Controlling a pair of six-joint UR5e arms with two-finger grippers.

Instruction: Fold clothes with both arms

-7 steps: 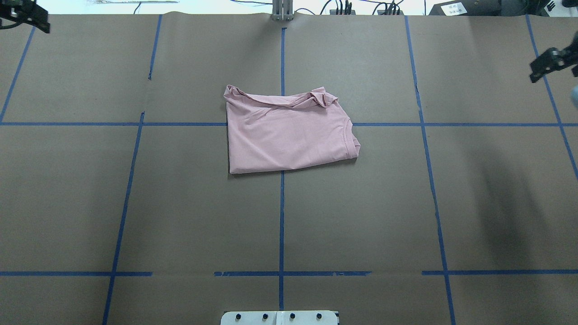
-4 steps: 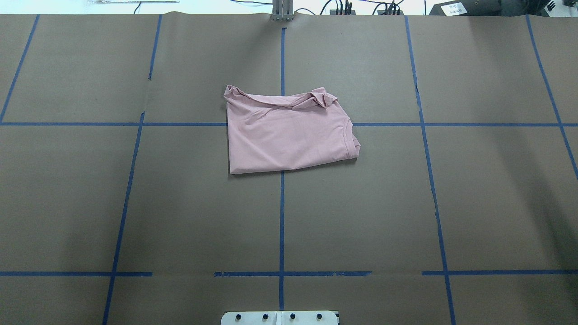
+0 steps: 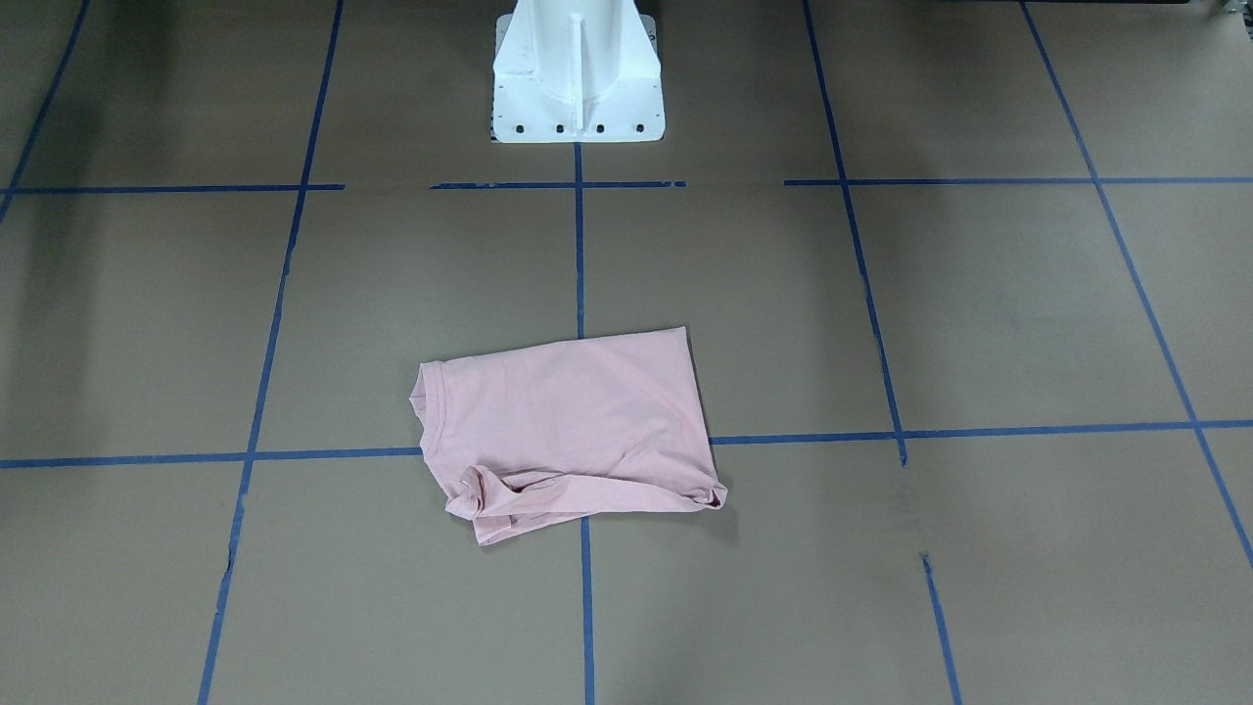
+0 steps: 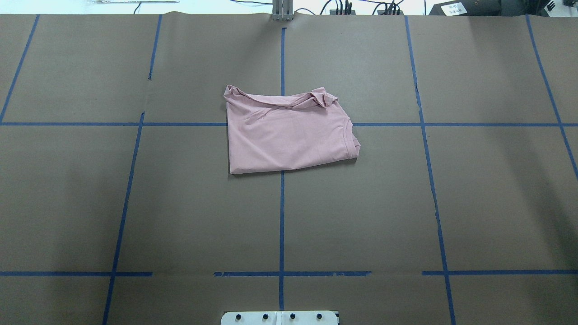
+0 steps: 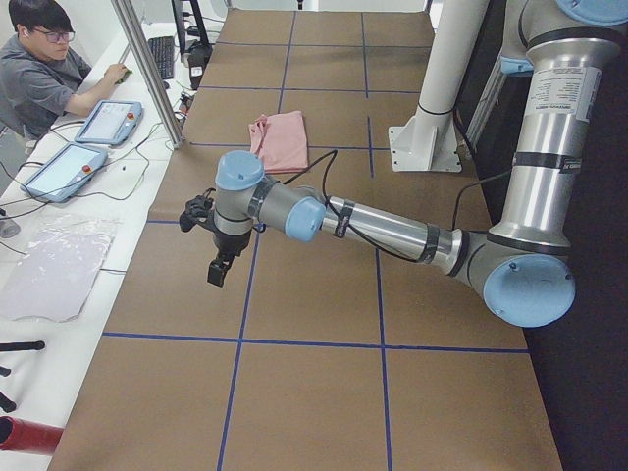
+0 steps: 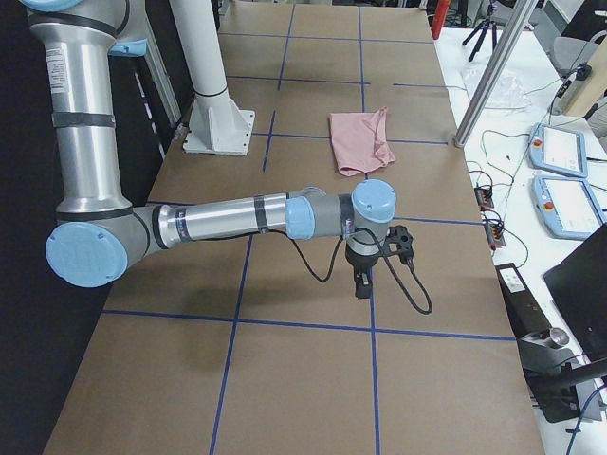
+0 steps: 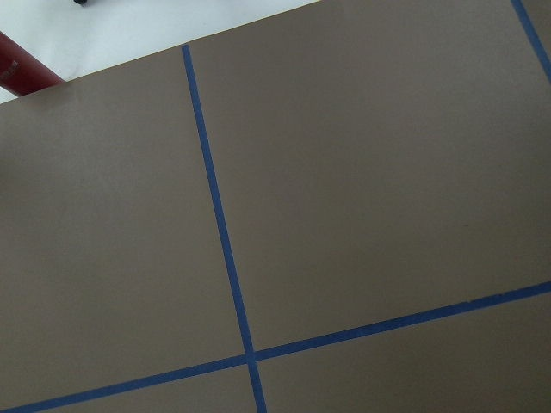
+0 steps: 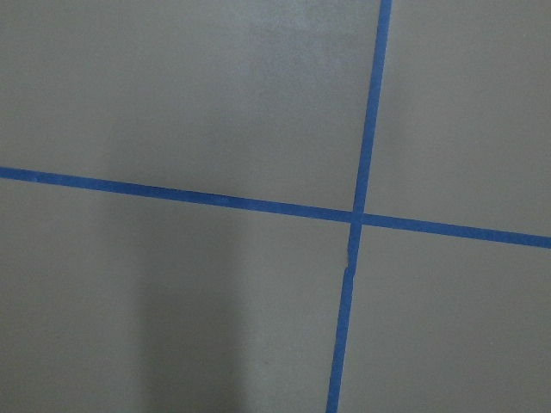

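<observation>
The pale pink T-shirt [image 4: 289, 135] lies folded into a rough rectangle near the table's middle, plain side up, with a bunched edge on its far side. It also shows in the front-facing view [image 3: 568, 421] and both side views [image 5: 280, 137] [image 6: 358, 140]. No cartoon or lettering shows. The left gripper [image 5: 218, 270] hangs above the table at its left end, far from the shirt. The right gripper [image 6: 361, 284] hangs above the table's right end, also far from it. I cannot tell whether either is open or shut. Both wrist views show only brown paper and blue tape.
The white pedestal base [image 3: 578, 88] stands at the robot's side of the table. An operator [image 5: 39, 69] sits past the far edge with tablets [image 5: 108, 123] and cables. A metal post [image 5: 147, 69] rises at that edge. Blue tape lines [image 4: 282, 216] grid the brown paper.
Both grippers, seen a second ago at the overhead view's top-left corner and right edge, have moved out of that view. The shirt has not moved.
</observation>
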